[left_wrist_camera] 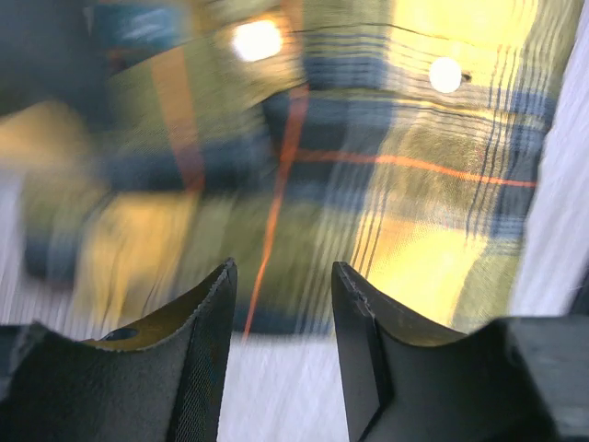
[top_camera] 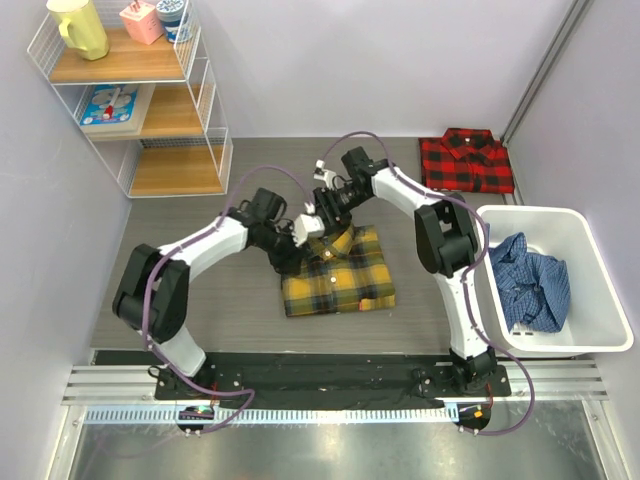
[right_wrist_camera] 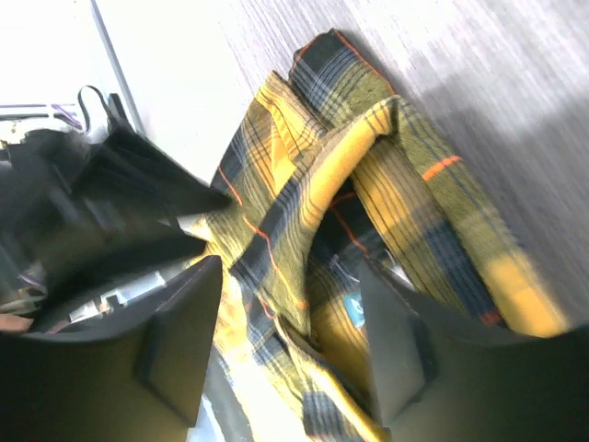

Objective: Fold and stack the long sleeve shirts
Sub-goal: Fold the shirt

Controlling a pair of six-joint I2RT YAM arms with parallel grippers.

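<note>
The yellow plaid shirt [top_camera: 337, 275] lies folded at the table's middle, collar toward the back. The red-and-black shirt [top_camera: 467, 161] lies folded at the back right. My left gripper [top_camera: 287, 256] is open at the yellow shirt's back left corner; in the left wrist view [left_wrist_camera: 281, 299] blurred yellow cloth [left_wrist_camera: 386, 184] lies just ahead of its empty jaws. My right gripper [top_camera: 324, 234] is open over the collar; in the right wrist view [right_wrist_camera: 290, 308] its jaws straddle the raised collar folds [right_wrist_camera: 322, 212] without closing on them.
A white bin [top_camera: 598, 300] at the right holds a crumpled blue shirt [top_camera: 530, 283]. A wire shelf [top_camera: 205, 120] with small items stands at the back left. The left gripper's dark body [right_wrist_camera: 120, 198] shows close beside the collar in the right wrist view.
</note>
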